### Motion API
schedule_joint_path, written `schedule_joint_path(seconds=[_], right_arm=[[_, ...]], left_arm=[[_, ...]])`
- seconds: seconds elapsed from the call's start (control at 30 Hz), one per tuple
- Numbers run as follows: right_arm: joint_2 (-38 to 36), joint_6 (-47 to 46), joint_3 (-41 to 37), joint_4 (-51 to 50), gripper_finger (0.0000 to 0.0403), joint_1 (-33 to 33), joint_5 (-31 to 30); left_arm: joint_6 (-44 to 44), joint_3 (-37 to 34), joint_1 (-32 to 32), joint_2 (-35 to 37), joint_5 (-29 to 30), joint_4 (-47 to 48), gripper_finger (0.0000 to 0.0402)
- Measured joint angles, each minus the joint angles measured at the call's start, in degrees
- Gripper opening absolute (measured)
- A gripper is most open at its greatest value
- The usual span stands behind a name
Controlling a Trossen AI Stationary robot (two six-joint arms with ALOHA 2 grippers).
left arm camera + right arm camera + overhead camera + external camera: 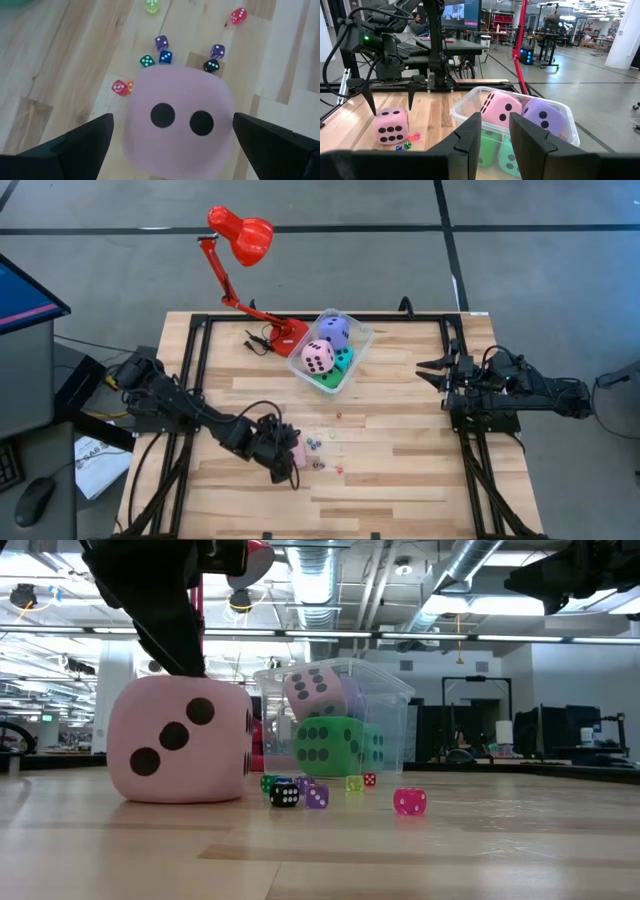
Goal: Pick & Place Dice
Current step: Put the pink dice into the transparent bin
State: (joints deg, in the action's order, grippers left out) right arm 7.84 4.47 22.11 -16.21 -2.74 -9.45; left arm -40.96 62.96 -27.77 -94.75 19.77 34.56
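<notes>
The pink cube point(177, 122) is seen directly beneath the left gripper point(172, 142), whose jaws are spread wide with a gap on either side of it, nothing gripped. The cube rests on the wooden table point(400, 460), near the front left, well apart from the clear tub point(355, 345) that already holds other cubes at the back. Tiny dice point(162, 50) are scattered just beyond it. The right gripper point(432, 368) is parked at the table's right edge, fingers parted and empty. A red lamp point(240, 240) stands behind.
</notes>
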Motion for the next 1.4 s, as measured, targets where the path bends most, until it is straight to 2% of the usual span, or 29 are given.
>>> schedule_joint_path(seconds=[0.23,0.67,0.93,1.13,1.4], right_arm=[[0.02,0.00,0.00,-0.02,0.0098,0.01,0.00],[0.02,0.00,0.00,-0.02,0.0098,0.01,0.00],[0.02,0.00,0.00,-0.02,0.0098,0.01,0.00],[0.00,-0.61,0.00,0.03,0.0098,0.04,0.02],[0.00,-0.59,0.00,0.02,0.0098,0.04,0.02]], left_arm=[[-0.58,-2.75,-0.17,-0.38,-1.14,-5.13,0.0400],[-0.65,-4.72,-0.15,-0.28,-1.58,-7.93,0.0400],[-0.23,-5.01,0.55,1.57,-0.85,-7.01,0.0400],[-0.23,-5.09,0.85,3.96,1.84,-5.22,0.0400],[-0.12,-5.03,0.83,4.17,1.75,-6.16,0.0400]])
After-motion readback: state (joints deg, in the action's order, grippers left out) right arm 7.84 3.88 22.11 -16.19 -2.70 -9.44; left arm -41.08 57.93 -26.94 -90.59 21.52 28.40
